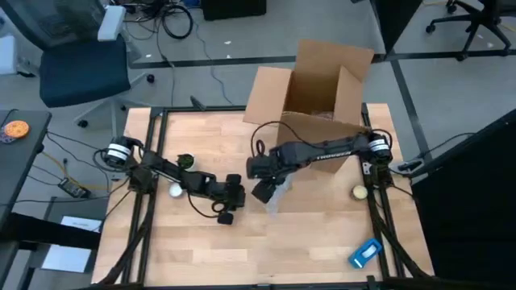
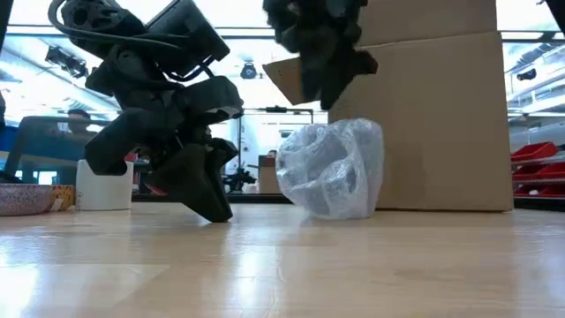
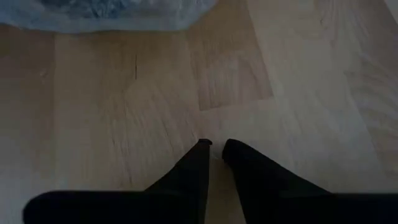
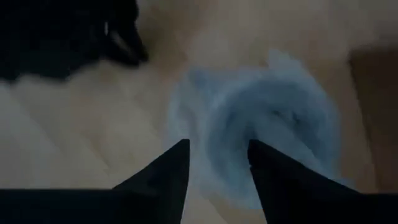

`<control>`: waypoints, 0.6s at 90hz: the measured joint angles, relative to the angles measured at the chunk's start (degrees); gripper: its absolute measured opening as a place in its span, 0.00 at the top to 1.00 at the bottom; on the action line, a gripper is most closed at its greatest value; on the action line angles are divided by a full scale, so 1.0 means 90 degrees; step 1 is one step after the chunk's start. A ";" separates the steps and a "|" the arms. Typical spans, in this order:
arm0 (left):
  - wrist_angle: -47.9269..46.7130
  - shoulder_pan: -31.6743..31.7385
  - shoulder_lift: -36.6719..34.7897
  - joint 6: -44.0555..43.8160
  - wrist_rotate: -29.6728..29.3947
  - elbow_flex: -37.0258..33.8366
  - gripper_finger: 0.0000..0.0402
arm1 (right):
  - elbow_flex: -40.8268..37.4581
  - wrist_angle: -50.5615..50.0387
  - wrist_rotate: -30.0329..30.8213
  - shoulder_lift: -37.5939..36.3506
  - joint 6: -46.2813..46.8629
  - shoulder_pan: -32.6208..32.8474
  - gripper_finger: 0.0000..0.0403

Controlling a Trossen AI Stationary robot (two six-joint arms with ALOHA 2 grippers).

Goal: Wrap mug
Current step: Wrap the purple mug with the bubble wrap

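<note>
I see the mug [image 2: 331,170] bundled in cloudy bubble wrap, mid-table, cardboard box [image 1: 318,80] at its 12 o'clock. My right hand [image 4: 217,155] hangs open above it. My left hand [image 3: 216,149], nearly closed and empty, touches the table [image 1: 306,242] at the mug's 9 o'clock.

Left claw [image 3: 216,151] points down at the pale wood counter [image 3: 280,74], dark fingertips [image 3: 202,149] nearly together with a thin gap, holding nothing. Bubble-wrapped bundle [image 3: 106,14] peeks in along the frame's upper left edge, well apart.
</note>
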 joint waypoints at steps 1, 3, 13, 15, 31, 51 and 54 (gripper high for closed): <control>0.0000 0.0000 0.0000 -0.0001 0.0000 0.0000 0.87 | 0.0015 -0.0077 -0.0017 -0.0001 -0.0033 0.0000 0.68; 0.0000 0.0000 0.0000 -0.0001 0.0000 0.0000 0.87 | 0.0029 -0.0214 -0.0030 -0.0002 -0.0067 0.0000 0.70; 0.0000 0.0000 0.0000 0.0000 0.0000 0.0002 0.87 | -0.0088 -0.0585 -0.0094 -0.0002 -0.0051 0.0002 0.78; 0.0000 0.0000 0.0000 -0.0001 0.0000 0.0002 0.87 | -0.0139 -0.0574 -0.0123 -0.0002 -0.0057 0.0000 0.80; 0.0000 0.0000 0.0000 -0.0027 0.0000 0.0002 0.87 | -0.0651 -0.0007 -0.0235 0.0000 -0.0216 -0.0053 0.96; 0.0000 0.0000 0.0000 -0.0032 0.0000 0.0002 0.87 | -0.1039 0.0580 -0.0244 0.0000 -0.0370 -0.0206 0.97; 0.0000 0.0000 0.0000 -0.0032 0.0000 0.0002 0.87 | -0.1093 0.0649 -0.0246 0.0000 -0.0413 -0.0231 0.97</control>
